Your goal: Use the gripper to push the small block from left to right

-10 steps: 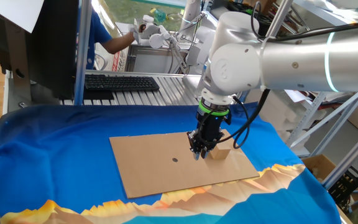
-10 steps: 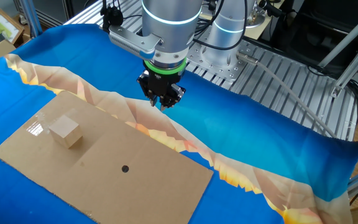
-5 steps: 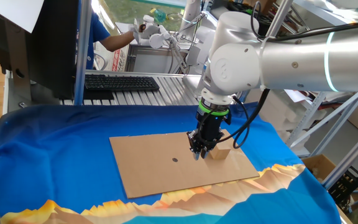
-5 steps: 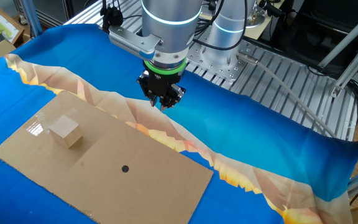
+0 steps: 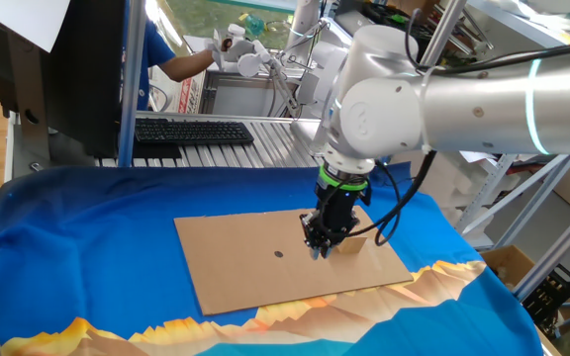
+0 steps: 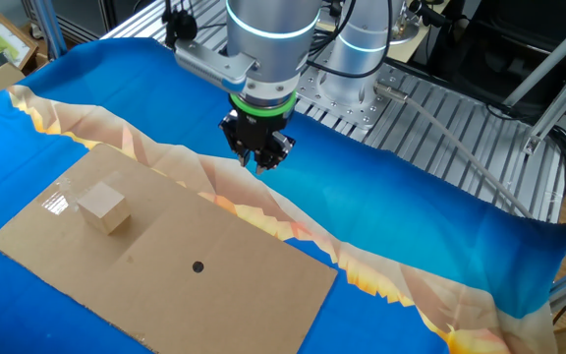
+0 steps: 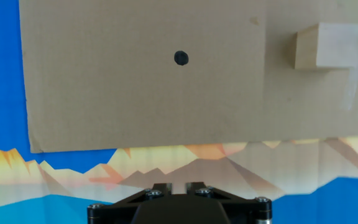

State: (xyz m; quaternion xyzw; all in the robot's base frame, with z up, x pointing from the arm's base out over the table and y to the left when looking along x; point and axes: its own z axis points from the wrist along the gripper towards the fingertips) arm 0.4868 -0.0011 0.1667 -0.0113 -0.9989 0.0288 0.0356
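Two opposite raised table views, hand camera downward, all sharing cardboard sheet

Flat brown cardboard sheet lies on a blue cloth with an orange-yellow mountain print along one edge. Small black dot marked near the sheet's middle. Behind the cloth: black keyboard on a ribbed metal surface, dark monitor beside it. Person in a blue sleeve in the background. Cardboard box on the floor off the table's corner.
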